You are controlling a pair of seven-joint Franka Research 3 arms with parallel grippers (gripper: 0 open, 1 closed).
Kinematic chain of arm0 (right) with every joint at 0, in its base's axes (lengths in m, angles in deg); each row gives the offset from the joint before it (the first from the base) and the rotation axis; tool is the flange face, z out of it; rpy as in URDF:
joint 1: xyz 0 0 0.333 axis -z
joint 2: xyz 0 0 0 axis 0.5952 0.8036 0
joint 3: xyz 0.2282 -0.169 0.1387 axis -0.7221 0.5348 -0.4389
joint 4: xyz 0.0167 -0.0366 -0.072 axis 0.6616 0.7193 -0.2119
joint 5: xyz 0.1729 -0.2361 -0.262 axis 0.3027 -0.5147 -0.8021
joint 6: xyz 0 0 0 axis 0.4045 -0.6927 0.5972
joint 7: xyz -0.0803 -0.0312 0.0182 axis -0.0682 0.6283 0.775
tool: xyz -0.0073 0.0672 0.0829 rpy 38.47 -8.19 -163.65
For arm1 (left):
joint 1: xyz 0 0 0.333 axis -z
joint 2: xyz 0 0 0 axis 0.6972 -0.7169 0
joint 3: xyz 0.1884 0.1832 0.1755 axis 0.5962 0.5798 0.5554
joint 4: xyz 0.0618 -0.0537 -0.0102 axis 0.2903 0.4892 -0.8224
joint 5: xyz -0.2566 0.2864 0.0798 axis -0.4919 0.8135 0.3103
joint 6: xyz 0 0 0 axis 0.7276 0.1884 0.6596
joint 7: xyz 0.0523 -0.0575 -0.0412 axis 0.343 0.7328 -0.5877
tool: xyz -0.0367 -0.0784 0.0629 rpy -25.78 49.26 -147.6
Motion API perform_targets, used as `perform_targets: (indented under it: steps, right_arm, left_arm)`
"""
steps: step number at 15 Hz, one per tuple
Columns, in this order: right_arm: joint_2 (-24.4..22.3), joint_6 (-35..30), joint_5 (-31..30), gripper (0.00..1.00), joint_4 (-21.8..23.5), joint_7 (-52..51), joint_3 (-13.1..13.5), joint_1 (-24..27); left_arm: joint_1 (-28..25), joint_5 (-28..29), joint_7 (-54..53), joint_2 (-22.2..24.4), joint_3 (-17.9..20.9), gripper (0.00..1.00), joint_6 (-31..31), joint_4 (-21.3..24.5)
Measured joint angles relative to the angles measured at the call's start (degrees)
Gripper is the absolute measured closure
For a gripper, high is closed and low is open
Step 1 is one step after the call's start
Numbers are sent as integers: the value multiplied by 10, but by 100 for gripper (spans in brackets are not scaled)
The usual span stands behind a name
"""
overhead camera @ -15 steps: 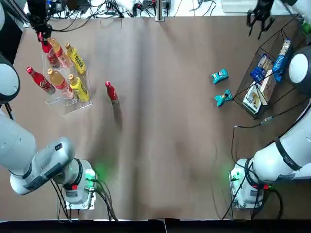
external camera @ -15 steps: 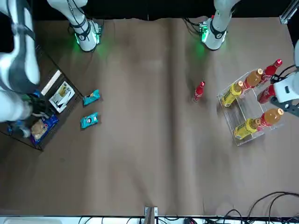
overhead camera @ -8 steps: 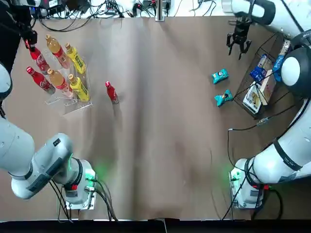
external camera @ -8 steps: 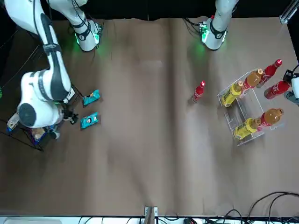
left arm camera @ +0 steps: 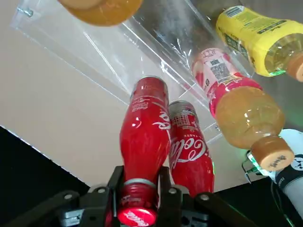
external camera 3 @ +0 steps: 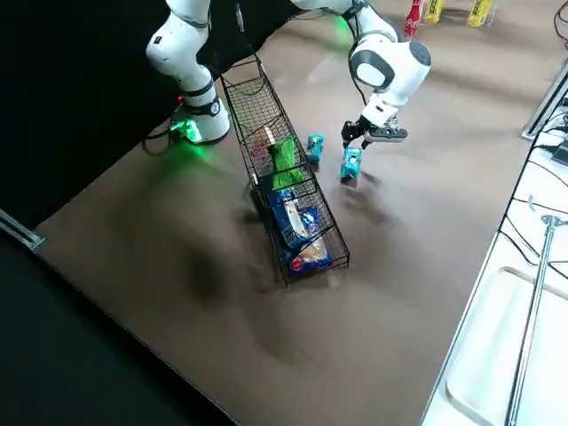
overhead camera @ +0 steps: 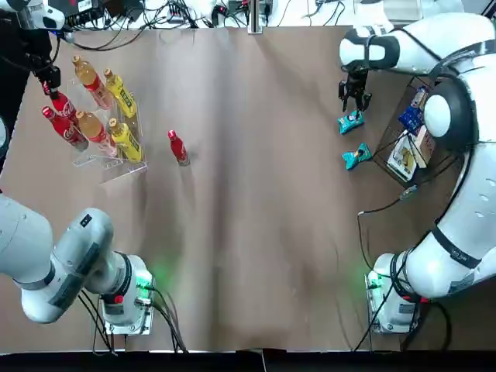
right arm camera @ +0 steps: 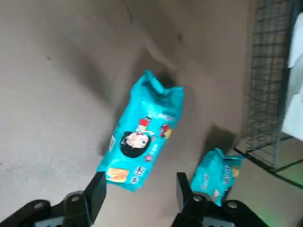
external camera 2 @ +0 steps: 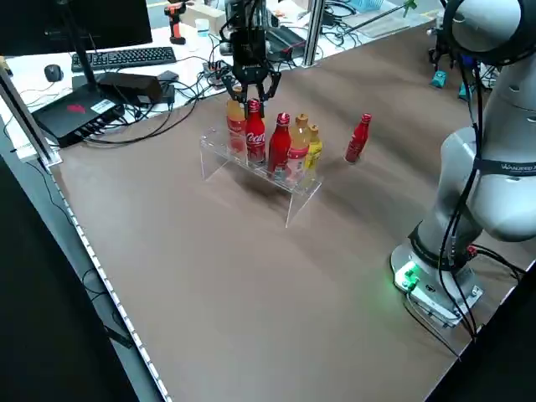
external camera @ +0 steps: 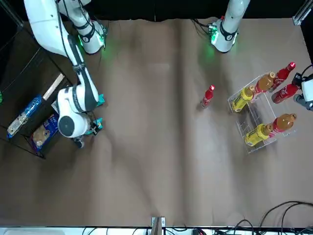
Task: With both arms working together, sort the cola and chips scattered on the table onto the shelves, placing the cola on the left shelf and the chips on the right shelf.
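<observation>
The left gripper (left arm camera: 140, 201) pinches a cola bottle (left arm camera: 144, 137) by its cap at the clear left shelf (overhead camera: 108, 159), while the right gripper (right arm camera: 137, 189), fingers spread, hovers over a teal chips packet (right arm camera: 142, 130) beside the black wire right shelf (overhead camera: 403, 101).

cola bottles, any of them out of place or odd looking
One cola bottle stands alone on the table, apart from the left shelf. Two are at the shelf; the left gripper is shut on the cap of one.
</observation>
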Motion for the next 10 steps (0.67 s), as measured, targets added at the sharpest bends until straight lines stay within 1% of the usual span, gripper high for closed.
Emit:
perform_targets:
  steps: [2,3,7,10]
  right_arm:
    - [14,18,0,33,0,15,0,-7]
    - [19,24,0,33,0,17,0,-7]
    - [32,28,-1,36,0,17,2,-7]
    - [38,36,-3,38,0,17,4,-7]
  left_arm:
    - [0,0,0,1,-1,66,2,1]
    - [0,0,0,1,-1,61,6,2]
    - [-1,0,30,-1,-22,26,20,7]
    - [0,0,80,-1,-52,0,21,-7]
